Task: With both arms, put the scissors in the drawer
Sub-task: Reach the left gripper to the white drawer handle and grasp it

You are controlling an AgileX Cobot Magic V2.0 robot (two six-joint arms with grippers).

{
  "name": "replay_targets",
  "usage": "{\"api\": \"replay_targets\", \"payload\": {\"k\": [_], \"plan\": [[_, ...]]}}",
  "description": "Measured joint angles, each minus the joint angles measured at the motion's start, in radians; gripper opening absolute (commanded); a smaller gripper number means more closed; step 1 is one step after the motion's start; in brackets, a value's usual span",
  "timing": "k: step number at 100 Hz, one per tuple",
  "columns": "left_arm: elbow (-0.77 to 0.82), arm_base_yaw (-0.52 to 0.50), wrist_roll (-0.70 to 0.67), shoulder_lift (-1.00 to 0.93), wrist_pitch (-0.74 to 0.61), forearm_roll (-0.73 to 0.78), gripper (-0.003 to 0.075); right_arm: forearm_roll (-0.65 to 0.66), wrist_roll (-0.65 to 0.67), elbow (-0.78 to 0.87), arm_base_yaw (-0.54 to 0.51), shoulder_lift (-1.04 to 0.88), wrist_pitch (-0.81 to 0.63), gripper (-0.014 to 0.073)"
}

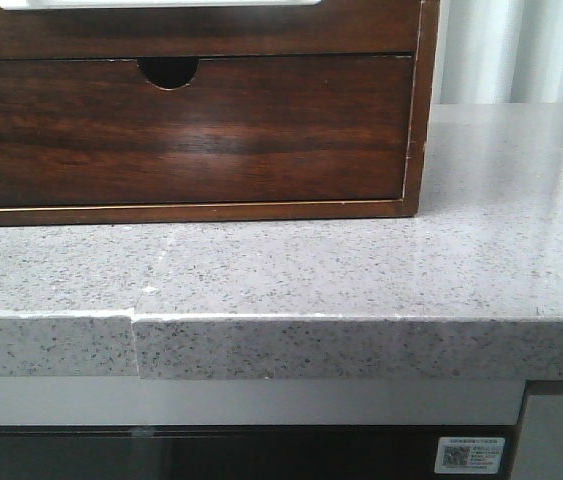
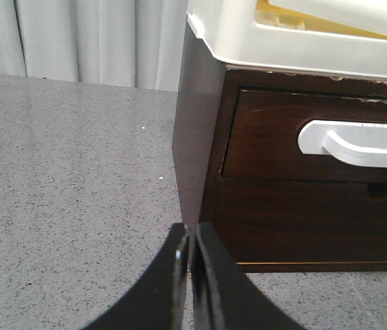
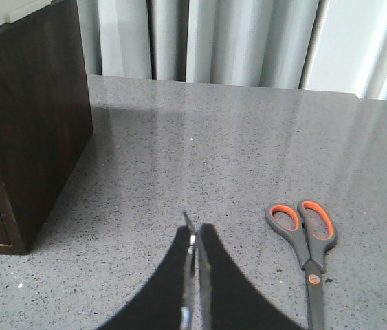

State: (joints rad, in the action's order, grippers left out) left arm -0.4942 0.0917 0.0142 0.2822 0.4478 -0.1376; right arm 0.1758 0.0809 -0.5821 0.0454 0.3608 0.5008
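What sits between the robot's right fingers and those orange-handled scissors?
Nothing: the right wrist view shows only bare speckled grey countertop between the closed right fingers and the grey-and-orange scissors.

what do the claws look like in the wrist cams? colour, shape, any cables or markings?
Both look alike. The left claw and right claw each show two glossy black fingers, broad at the base and curving in to narrow tips. A thin pale grey strip runs along the inner edges. No cables or markings are visible, and the arms themselves are out of view.

Grey speckled countertop (image 1: 361,270) w/ wooden drawer cabinet (image 1: 191,130) & scissors (image 3: 306,251) lying flat.
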Motion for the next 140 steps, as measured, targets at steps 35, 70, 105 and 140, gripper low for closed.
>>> {"api": "replay_targets", "payload": {"k": [35,70,105,140], "plan": [[0.000,0.000,0.000,0.000,-0.012,0.151,0.0522,0.018,0.000,0.000,0.000,0.000,-0.012,0.0526],[0.000,0.000,0.000,0.000,-0.038,0.037,0.0455,0.022,0.000,0.000,0.000,0.000,-0.017,0.0526],[0.000,0.000,0.000,0.024,-0.082,-0.625,0.0438,0.022,0.000,0.000,0.000,0.000,-0.017,0.0526],[-0.002,0.000,0.088,0.273,-0.044,-1.019,0.0438,0.022,0.000,0.000,0.000,0.000,-0.017,0.0526]]}}
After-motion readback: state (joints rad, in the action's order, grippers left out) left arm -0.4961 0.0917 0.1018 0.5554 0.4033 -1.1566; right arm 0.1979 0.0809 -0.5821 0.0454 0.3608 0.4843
